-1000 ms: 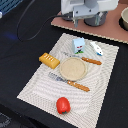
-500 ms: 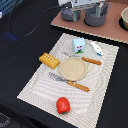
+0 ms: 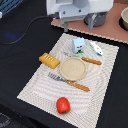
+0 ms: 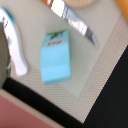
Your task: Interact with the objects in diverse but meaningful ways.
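The pincer itself shows in the exterior view, its fingers wide apart; the arm's white housing (image 3: 80, 7) hangs over the far edge of the striped placemat (image 3: 35, 85). Below the wrist camera lies the small carton (image 4: 55, 57), near the mat's far edge, the white-and-blue tube (image 3: 96, 48) just beside it. The bread loaf (image 3: 49, 60) sits by one side edge, the tomato (image 3: 62, 105) at the near edge.

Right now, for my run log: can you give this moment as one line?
arm: above mat's far edge | gripper: open | carton: upright on mat, untouched | tube: beside carton | tomato: near edge
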Controlling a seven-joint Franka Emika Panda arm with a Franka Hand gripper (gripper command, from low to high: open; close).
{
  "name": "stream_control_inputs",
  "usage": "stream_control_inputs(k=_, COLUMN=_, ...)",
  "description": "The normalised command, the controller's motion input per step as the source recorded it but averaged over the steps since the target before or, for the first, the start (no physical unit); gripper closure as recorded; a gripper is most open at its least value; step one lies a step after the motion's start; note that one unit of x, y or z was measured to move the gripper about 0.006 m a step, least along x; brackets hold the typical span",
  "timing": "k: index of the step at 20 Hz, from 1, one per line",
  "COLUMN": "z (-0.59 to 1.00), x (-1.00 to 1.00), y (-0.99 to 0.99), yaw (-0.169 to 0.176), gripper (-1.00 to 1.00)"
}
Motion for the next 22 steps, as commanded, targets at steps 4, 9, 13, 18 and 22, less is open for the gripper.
stream_control_inputs(k=4, z=0.04, x=0.24, y=-0.92, yaw=-0.017, gripper=-1.00)
stream_control_inputs(k=9, z=0.04, x=0.33, y=-0.90, yaw=-0.011, gripper=-1.00)
stream_control_inputs(k=13, z=0.00, x=0.42, y=-0.83, yaw=-0.030, gripper=-1.00)
stream_control_inputs(k=18, z=0.00, x=0.47, y=-0.81, yaw=-0.039, gripper=-1.00)
stream_control_inputs(k=22, z=0.00, x=0.53, y=-0.77, yaw=-0.050, gripper=-1.00)
